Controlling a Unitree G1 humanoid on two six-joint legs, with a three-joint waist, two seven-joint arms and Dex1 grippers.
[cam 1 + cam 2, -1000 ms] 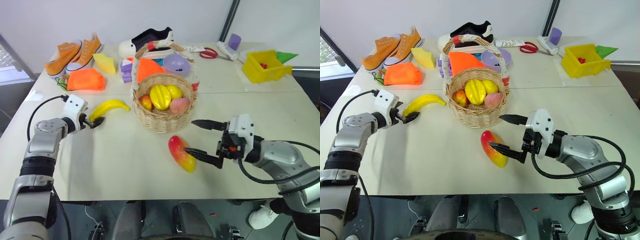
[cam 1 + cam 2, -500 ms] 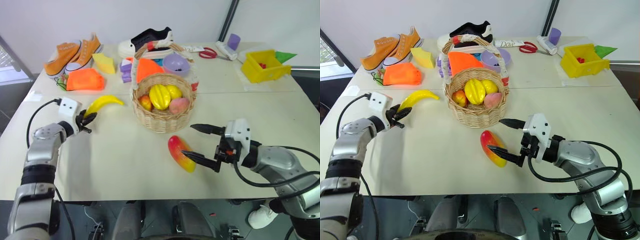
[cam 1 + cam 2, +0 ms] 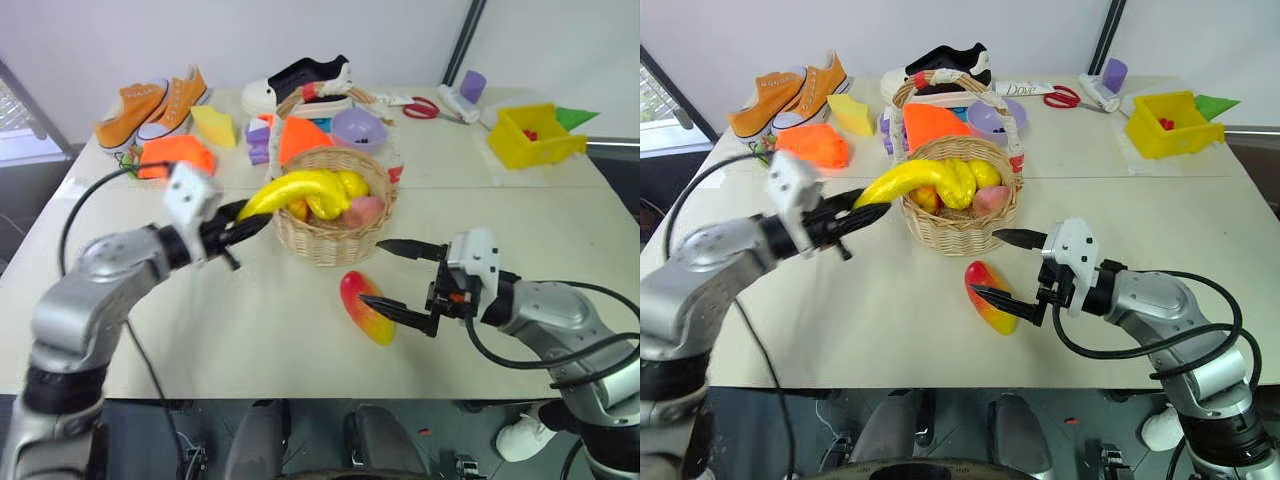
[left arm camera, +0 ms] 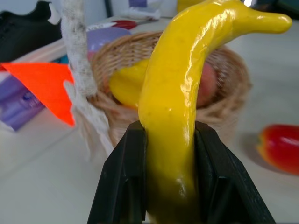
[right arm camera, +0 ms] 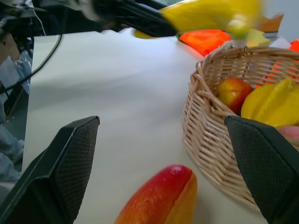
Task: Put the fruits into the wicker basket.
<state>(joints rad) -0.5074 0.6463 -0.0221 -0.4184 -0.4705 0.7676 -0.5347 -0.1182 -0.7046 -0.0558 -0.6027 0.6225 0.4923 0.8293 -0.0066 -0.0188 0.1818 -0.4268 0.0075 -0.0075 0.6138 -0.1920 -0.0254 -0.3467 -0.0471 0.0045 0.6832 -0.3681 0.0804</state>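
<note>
My left gripper point(image 3: 250, 216) is shut on one end of the curved yellow banana point(image 3: 290, 190) and holds it in the air. The banana's free end reaches over the near-left rim of the wicker basket point(image 3: 330, 242). In the left wrist view the banana point(image 4: 173, 107) stands clamped between both black fingers point(image 4: 124, 182). The red-to-yellow mango point(image 3: 365, 308) lies on the table in front of the basket. My right gripper point(image 3: 371, 271) is open beside it, its lower finger next to the mango point(image 5: 159, 200) and nothing held.
A yellow starfruit, an apple and a peach lie in the basket. Behind it are a purple bowl point(image 3: 357, 127), orange cloth point(image 3: 175, 157), orange sneakers point(image 3: 150, 105) and a black-and-white shoe point(image 3: 295, 85). A yellow bin point(image 3: 530, 135) and scissors point(image 3: 420, 108) sit at the far right.
My left gripper closed on the banana, lifted it off the table and carried it right, up to the basket's rim. The right gripper and the mango stayed where they were.
</note>
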